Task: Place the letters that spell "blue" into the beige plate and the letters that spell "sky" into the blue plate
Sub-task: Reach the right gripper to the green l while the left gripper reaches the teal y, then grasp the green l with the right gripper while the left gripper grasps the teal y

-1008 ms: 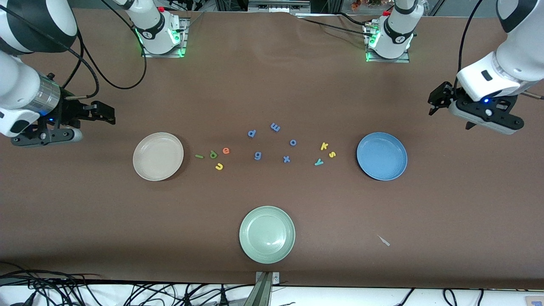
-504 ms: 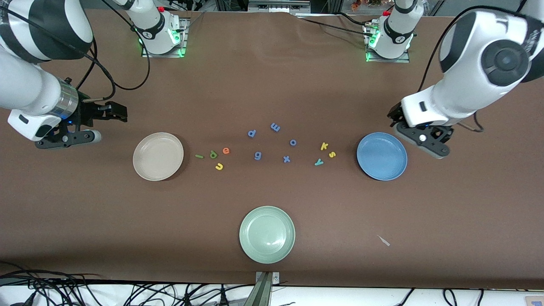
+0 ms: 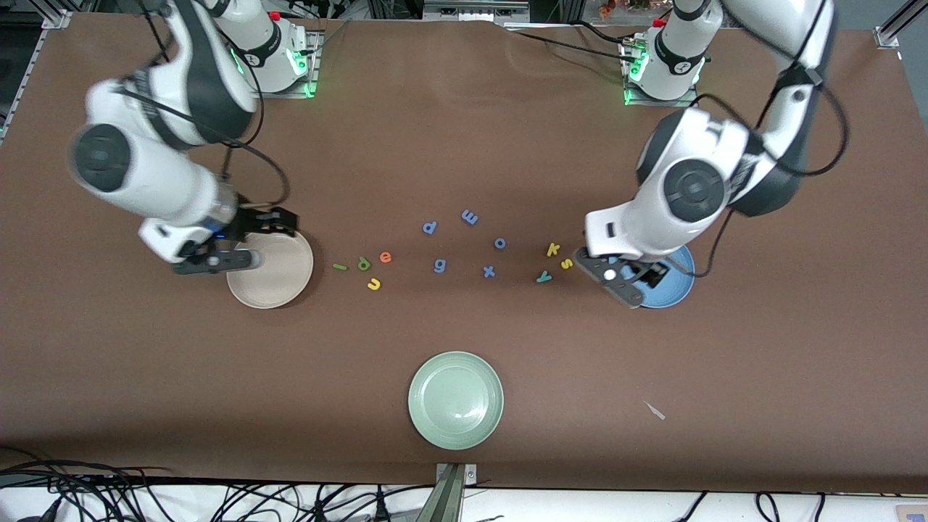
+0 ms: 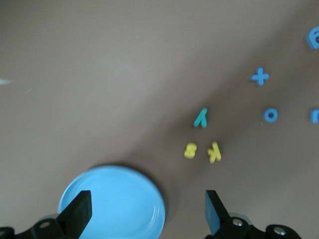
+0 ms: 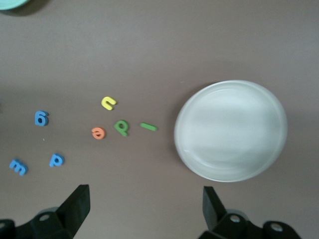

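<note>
The beige plate lies toward the right arm's end of the table. Beside it lie the green "l", green "b", orange "e" and yellow "u". The blue plate is largely hidden under the left arm, with yellow "k", "s" and teal "y" next to it. My right gripper hangs open and empty by the beige plate's rim. My left gripper hangs open and empty over the blue plate's edge.
Blue-purple letters p, m, o, g and x lie scattered between the two letter groups. A pale green plate sits nearer the front camera. A small pale scrap lies toward the left arm's end.
Both arms have swung in from the table's ends, the right gripper to the beige plate and the left gripper to the blue plate. No letter has moved.
</note>
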You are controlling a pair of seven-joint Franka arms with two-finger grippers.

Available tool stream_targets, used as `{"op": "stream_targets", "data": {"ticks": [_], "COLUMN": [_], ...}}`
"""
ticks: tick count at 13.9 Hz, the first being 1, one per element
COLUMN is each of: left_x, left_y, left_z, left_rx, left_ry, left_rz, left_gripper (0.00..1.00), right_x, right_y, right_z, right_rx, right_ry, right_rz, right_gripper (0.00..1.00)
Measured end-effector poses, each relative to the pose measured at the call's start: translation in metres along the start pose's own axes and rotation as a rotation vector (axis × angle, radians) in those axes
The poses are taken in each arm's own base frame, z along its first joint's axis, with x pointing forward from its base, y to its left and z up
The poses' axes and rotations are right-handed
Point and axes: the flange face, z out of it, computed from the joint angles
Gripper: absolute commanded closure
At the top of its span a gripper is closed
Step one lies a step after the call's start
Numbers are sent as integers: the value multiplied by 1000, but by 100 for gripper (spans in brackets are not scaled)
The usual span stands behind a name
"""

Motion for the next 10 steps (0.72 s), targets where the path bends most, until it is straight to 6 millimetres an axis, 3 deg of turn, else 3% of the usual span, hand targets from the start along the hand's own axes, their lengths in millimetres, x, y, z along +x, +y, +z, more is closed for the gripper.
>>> {"op": "stream_targets", "data": {"ticks": [2, 4, 7, 10], "left_x": [16, 22, 37, 47], "left_y": [12, 21, 50, 75], "left_z": [42, 78, 119, 147], "left_rx": [-6, -20, -20, -15], "left_ry": [-13, -52, -55, -44], "left_rz": [19, 33, 79, 116], "left_gripper": [0, 0, 0, 1], "right_x": [-10, -10, 0, 5], "right_y": [-34, -48, -45, -44], "right_z": [40, 79, 133, 164], "right_rx": [-50, -68, -39, -16], "right_ry": [27, 65, 72, 77], "right_rz": [37, 76, 133, 163], "right_gripper": [0, 0, 0, 0]}}
